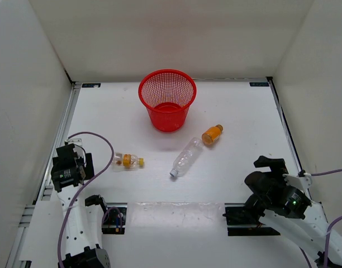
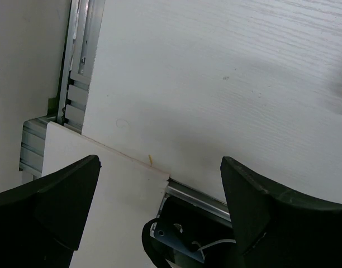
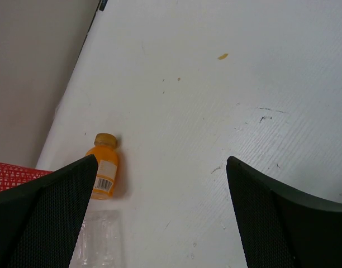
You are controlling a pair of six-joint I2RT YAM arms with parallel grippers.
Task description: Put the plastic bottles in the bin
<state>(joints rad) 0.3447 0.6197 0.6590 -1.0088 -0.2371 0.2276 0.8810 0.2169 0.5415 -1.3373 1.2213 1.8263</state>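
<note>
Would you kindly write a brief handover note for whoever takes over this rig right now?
Left gripper: open, empty, above the near-left corner of the table.
Right gripper: open, empty, near right, facing the stubby orange bottle.
Bin: upright at far centre, no bottle inside.
All bottles lie on the table: the orange one in front-right of the bin, the long clear bottle beside it, the banded clear bottle further left.
Done: nothing. Left: all three bottles.
</note>
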